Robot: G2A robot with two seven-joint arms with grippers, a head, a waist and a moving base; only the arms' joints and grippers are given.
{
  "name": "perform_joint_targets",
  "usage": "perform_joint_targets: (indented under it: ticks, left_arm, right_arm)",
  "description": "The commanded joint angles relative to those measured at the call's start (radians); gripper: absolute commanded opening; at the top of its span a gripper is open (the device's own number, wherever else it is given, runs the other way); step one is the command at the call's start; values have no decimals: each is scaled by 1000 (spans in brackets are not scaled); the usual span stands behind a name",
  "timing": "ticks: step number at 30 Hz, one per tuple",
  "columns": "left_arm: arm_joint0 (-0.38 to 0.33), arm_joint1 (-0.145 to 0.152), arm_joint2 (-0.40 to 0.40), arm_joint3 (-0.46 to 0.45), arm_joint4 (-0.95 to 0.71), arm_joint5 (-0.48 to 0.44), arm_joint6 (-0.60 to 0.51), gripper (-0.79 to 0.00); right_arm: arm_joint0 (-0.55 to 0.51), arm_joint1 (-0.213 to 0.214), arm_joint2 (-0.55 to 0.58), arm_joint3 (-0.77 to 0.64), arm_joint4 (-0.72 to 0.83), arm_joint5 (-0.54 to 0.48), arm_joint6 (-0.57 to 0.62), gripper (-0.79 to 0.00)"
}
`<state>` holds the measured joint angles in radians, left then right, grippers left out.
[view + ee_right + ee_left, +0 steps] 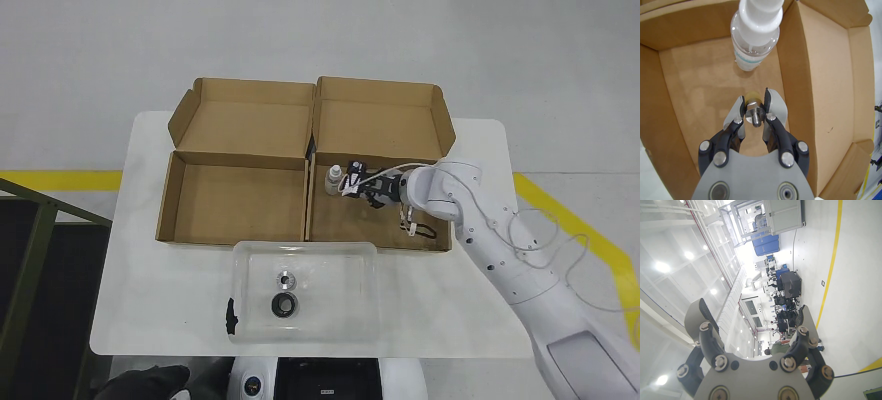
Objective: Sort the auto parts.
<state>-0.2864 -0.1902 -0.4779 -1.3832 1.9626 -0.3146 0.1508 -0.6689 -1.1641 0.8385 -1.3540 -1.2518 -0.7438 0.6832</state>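
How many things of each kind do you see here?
Cardboard boxes: 2
Clear tray: 1
Bottle: 1
Metal parts: 2, silver part in tray, bolt in right end effector
Black parts: 2, ring, small piece
Total: 8

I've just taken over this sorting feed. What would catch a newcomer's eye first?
The right gripper, shut on a threaded silver metal bolt, hangs inside the right-hand brown cardboard box, close to a clear plastic bottle with a white cap standing on the box floor. In front of the boxes, a clear plastic tray holds a small silver metal part and a black ring.
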Motion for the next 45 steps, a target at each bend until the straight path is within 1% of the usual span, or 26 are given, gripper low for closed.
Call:
perform_joint_targets:
  ticks: [1, 2, 4, 5, 6, 8, 10, 12, 13, 14, 16, 18, 22, 25, 36, 41, 45]
  left_arm:
    - [0, 0, 0, 0, 0, 0, 0, 0]
    - [0, 0, 0, 0, 0, 0, 0, 0]
    - [0, 0, 0, 0, 0, 0, 0, 0]
    - [0, 0, 0, 0, 0, 0, 0, 0]
    - [0, 0, 0, 0, 0, 0, 0, 0]
    - [0, 0, 0, 0, 0, 0, 0, 0]
    - [0, 0, 0, 0, 0, 0, 0, 0]
    - [0, 0, 0, 0, 0, 0, 0, 0]
    - [0, 0, 0, 0, 0, 0, 0, 0]
    - [0, 0, 0, 0, 0, 0, 0, 0]
    - [0, 0, 0, 0, 0, 0, 0, 0]
    - [0, 0, 0, 0, 0, 0, 0, 0]
    - [0, 0, 0, 0, 0, 0, 0, 0]
    - [0, 0, 0, 0, 0, 0, 0, 0]
    - [0, 0, 0, 0, 0, 0, 0, 0]
    - [0, 0, 0, 0, 0, 0, 0, 0]
    - [0, 0, 0, 0, 0, 0, 0, 0]
  right_arm:
    - [11, -6, -12, 18, -5, 6, -4, -785]
    - [17, -8, -19, 26, -11, 6, -3, -767]
    - [27, -13, -30, 39, -18, 9, -3, -668]
    - [31, -15, -34, 43, -20, 10, -4, -653]
    - [34, -17, -37, 47, -21, 10, -5, -616]
    - [38, -20, -43, 52, -26, 11, -6, -622]
    - [41, -22, -46, 57, -28, 10, -8, -610]
    - [43, -24, -47, 59, -31, 12, -9, -557]
    - [43, -24, -47, 59, -32, 12, -10, -557]
    - [42, -24, -46, 58, -30, 12, -13, -520]
    - [38, -23, -38, 52, -26, 11, -19, -505]
    - [31, -20, -25, 36, -21, 11, -28, -471]
    - [-6, -5, 21, -16, 0, 2, -39, -449]
    - [-53, 11, 69, -72, 24, -5, -54, -456]
    - [-302, 70, 261, -359, 100, -30, -144, -443]
    - [-403, 84, 298, -499, 113, -43, -186, -446]
    - [-462, 89, 291, -587, 110, -53, -203, -449]
